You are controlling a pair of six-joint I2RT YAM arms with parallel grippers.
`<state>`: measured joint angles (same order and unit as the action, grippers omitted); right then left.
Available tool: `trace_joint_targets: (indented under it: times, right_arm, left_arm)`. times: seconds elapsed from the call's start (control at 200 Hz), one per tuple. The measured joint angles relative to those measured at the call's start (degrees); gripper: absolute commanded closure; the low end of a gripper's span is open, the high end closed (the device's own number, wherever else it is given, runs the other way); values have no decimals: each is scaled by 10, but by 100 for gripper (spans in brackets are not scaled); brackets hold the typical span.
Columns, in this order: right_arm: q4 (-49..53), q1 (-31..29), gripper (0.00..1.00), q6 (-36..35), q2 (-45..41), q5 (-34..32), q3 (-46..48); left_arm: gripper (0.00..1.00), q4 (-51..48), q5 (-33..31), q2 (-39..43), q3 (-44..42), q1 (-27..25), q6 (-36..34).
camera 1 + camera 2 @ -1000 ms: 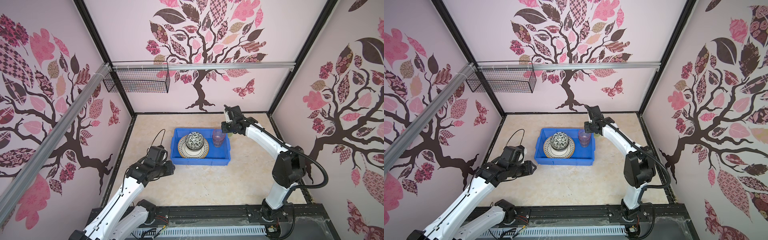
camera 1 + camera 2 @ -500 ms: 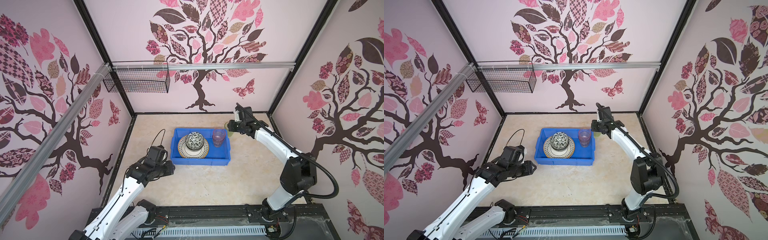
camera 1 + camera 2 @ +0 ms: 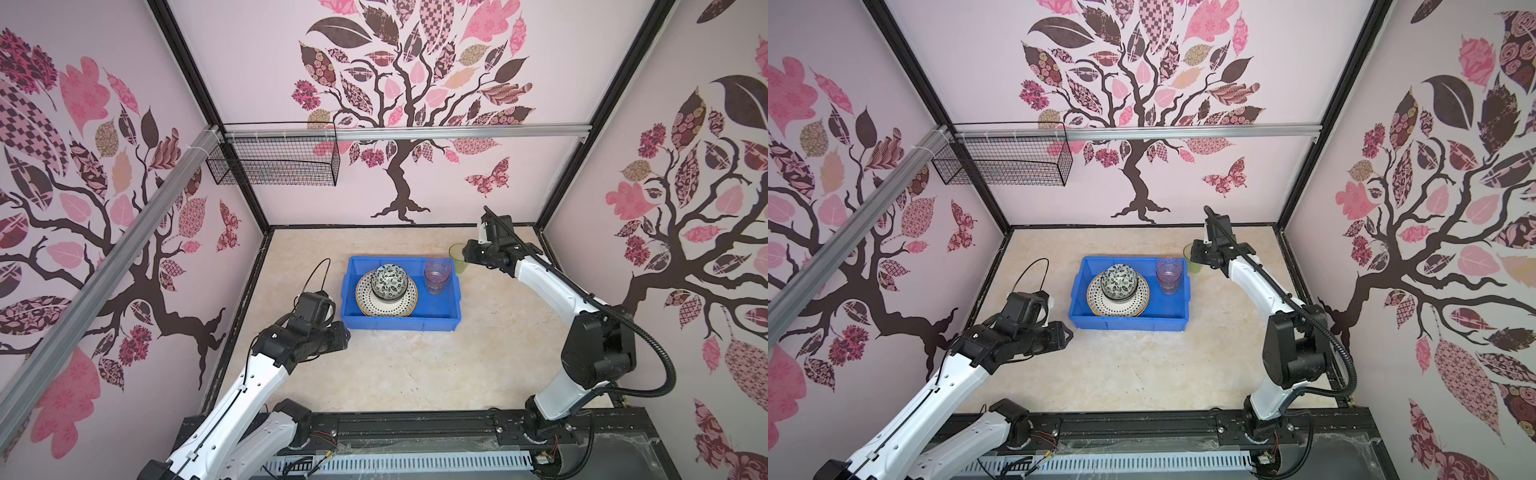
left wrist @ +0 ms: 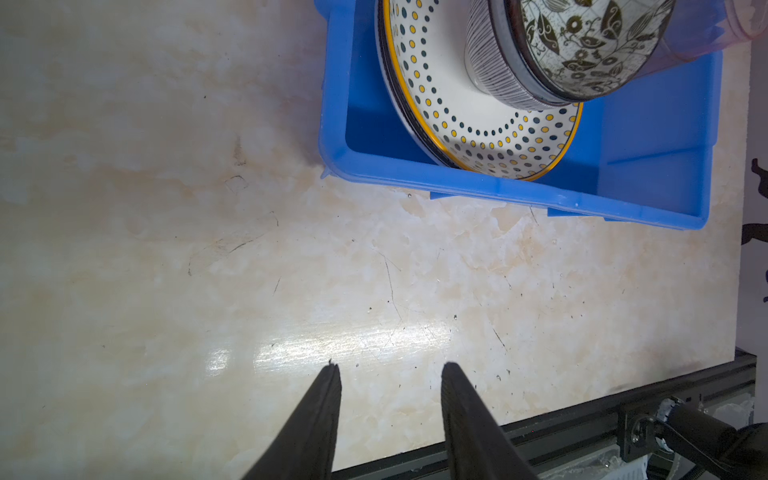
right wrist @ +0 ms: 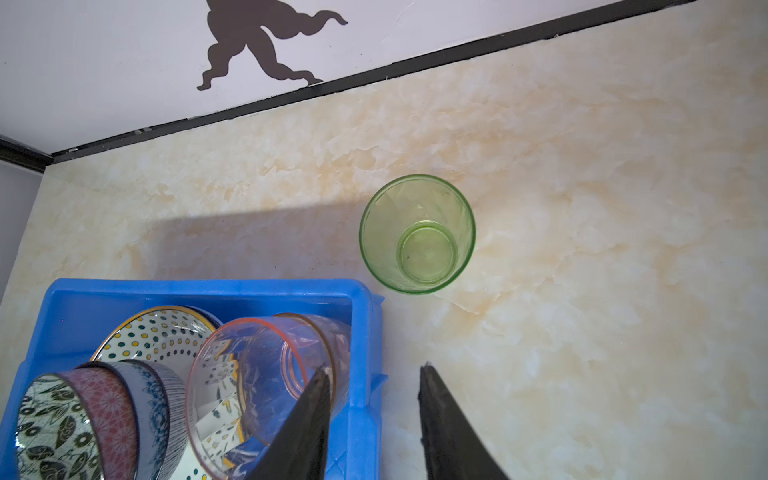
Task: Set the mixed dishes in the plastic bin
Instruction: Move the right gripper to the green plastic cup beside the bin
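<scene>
We log right fingers (image 5: 440, 419), half-open, empty, moved off the blue bin (image 5: 199, 286) toward the last green cup (image 5: 417, 235).

Open tabletop (image 5: 602, 291) all round the green cup (image 5: 417, 235), only the blue bin (image 5: 362, 332) corner crowds it; inside, pink cups (image 3: 437, 276) and plate stack (image 3: 405, 306) hog most room; near-right corner's bare

- Bin (image 3: 401, 324) – blue, shallow, lipped rim, flat on the table.
- Plates (image 3: 386, 308) – stacked in its left part, dotted one on top.
- Bowls (image 3: 389, 281) – nested on the plates, leafy black-white one uppermost.
- Pink cups (image 3: 437, 275) – stacked upright in its right part.
- Green cup (image 5: 417, 235) – upright, outside, just beside the far right corner.
</scene>
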<state>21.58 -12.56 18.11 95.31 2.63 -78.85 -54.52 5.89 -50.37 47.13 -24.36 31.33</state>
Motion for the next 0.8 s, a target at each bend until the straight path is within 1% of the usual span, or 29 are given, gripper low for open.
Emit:
trace_joint_targets:
  times: [0.18, 0.525, 0.795]
  right_arm:
    - [0, 11, 60, 1, 3, -1, -2]
    - [1, 25, 60, 1, 52, -7, -20]
    - [5, 30, 60, -1, 87, -24, -47]
  left_arm:
    - [56, 0, 0, -1, 0, 0, 0]
    - [55, 0, -1, -3, 0, 0, 1]
    - [55, 0, -2, -11, 0, 0, 1]
